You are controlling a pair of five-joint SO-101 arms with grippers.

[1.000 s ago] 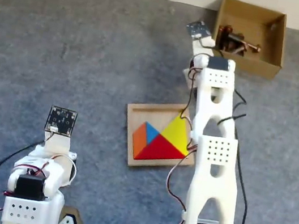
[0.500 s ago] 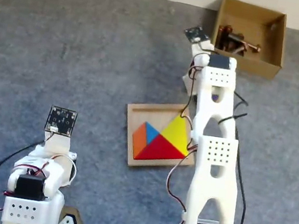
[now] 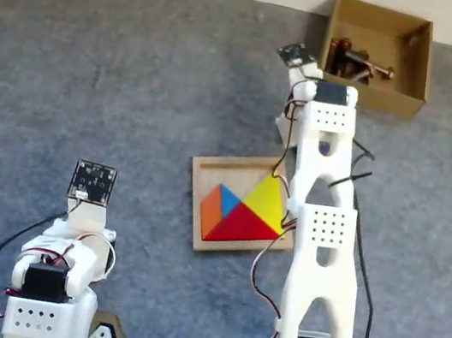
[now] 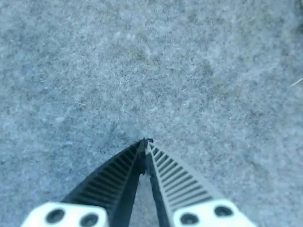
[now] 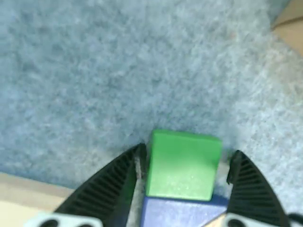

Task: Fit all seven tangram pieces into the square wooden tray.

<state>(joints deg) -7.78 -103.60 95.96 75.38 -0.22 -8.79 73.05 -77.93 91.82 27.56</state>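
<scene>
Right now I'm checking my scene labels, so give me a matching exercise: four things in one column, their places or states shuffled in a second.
1. green square wooden piece
2. yellow triangular piece
3. left gripper
4. brown cardboard box

A. at the table's far edge
B. shut, above bare grey felt
C. inside the square wooden tray
D. between the open fingers of the right gripper

Pairs: 1-D, 2-C, 3-B, 4-A.

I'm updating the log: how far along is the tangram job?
Done: the yellow triangle, red triangle, blue triangle and orange piece lie in the wooden tray, partly hidden by an arm. In hand: the open right hand straddles the green square on the carpet. Left: that square and the blue-violet piece beside it, at least. The left hand is shut over bare carpet.
</scene>
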